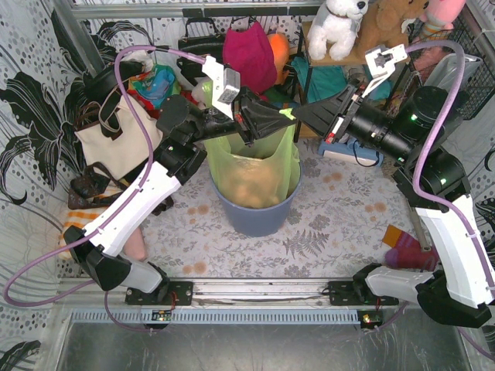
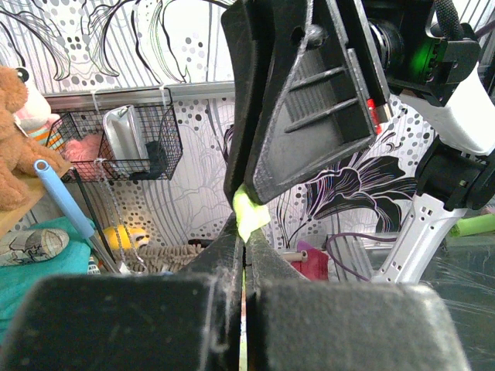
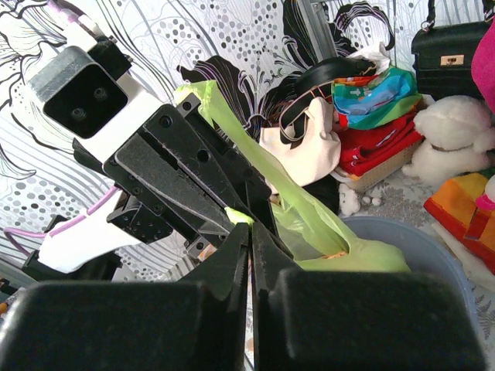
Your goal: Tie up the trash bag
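The thin translucent lime-green trash bag (image 1: 255, 166) stands in the round blue-grey bin (image 1: 259, 220), which hides its lower part. The left gripper (image 1: 275, 117) and right gripper (image 1: 303, 114), tips nearly touching, each clamp fully closed on the bag's raised top. The fingers cover most of the gripped film.

Lab booth: patterned curtains (image 1: 31, 77), plush toys (image 1: 338, 23)

The trash bag (image 1: 249, 164) sits in the bin (image 1: 259, 220), left pincer (image 1: 280, 114) and right pincer (image 1: 300, 114) meeting above it.

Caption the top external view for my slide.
Left gripper and right gripper pinch the trash bag in the blue-grey bin.
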### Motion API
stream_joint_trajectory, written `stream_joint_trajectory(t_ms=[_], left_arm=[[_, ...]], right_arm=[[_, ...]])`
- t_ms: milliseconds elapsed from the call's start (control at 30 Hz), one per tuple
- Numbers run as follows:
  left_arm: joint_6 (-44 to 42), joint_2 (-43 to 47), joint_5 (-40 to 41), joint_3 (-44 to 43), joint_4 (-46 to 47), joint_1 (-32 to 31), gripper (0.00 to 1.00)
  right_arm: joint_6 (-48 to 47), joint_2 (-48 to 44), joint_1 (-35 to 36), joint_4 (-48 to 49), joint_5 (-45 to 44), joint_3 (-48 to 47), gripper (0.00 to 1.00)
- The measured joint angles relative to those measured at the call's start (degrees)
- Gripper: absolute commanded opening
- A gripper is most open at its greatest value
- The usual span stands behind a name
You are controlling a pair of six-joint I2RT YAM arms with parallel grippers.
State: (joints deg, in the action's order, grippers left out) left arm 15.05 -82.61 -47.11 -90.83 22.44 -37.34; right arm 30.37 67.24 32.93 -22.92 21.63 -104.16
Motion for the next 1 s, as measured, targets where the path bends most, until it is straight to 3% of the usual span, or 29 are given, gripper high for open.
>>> stream_joint_trajectory(t_ms=[33,100,133,367,700,1000], left_arm=[[-0.11,0.0,0.02,0.0,-0.02,0.0,0.12],[-0.42,0.02,0.11,0.0,-0.04,0.0,0.39],[-0.72,0.09,0.15,0.0,-0.02,0.0,0.46],[-1.84,0.87,2.23,0.57,-0.15,0.0,0.6],[-1.7,-0.31,2.45,-1.38,-0.07,0.24,0.61],[-1.03,-1.22,1.84,-2.99,0.11,0.26,0.4]], right_arm=[[-0.02,0.0,0.0,-0.02,0.0,0.0,0.0],[-0.02,-0.02,0.0,0.02,0.0,0.02,0.0],[0.0,-0.02,0.0,0.04,0.0,0.02,0.0],[0.22,-0.02,0.0,1.27,0.04,0.0,0.0],[0.63,-0.02,0.0,2.12,0.37,0.0,0.0],[0.7,-0.02,0.0,2.45,0.7,0.02,0.0]])
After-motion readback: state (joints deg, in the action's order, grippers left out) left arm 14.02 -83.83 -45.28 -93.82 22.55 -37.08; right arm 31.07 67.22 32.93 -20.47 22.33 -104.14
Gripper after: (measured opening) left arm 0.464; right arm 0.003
